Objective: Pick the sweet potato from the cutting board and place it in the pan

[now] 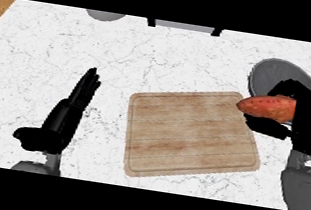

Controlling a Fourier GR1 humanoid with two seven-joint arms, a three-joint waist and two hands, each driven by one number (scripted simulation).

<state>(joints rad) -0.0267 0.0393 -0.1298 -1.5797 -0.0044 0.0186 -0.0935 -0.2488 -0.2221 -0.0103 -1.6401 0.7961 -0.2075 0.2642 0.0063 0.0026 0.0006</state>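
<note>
I have the sweet potato (pixel 266 106) in my right hand (pixel 306 124), fingers and thumb curled round its right end, so that the left, reddish end sticks out over the far right corner of the cutting board (pixel 191 135). It looks lifted off the board, though from this steep angle I cannot say how high. The pan (pixel 268 69) lies just beyond and to the right, a grey round shape on the white worktop (pixel 63 42), and my hand and the potato hide much of it; only its far left rim shows plainly. The step in hand, as I judge it, is the carry across to the pan. To do it well I should keep the potato level and move it away from me and a little to the right, until its whole length sits over the pan's floor and not across the rim. The free end is the part to watch, since it reaches furthest toward the board. I should lower before I let go, so that the potato settles rather than rolls, and uncurl my fingers only once it rests on the pan. My left hand (pixel 63 118) rests at the near left of the worktop, fingers straight and pointing away, well apart from the board; it has no part in this and can stay there.
</note>
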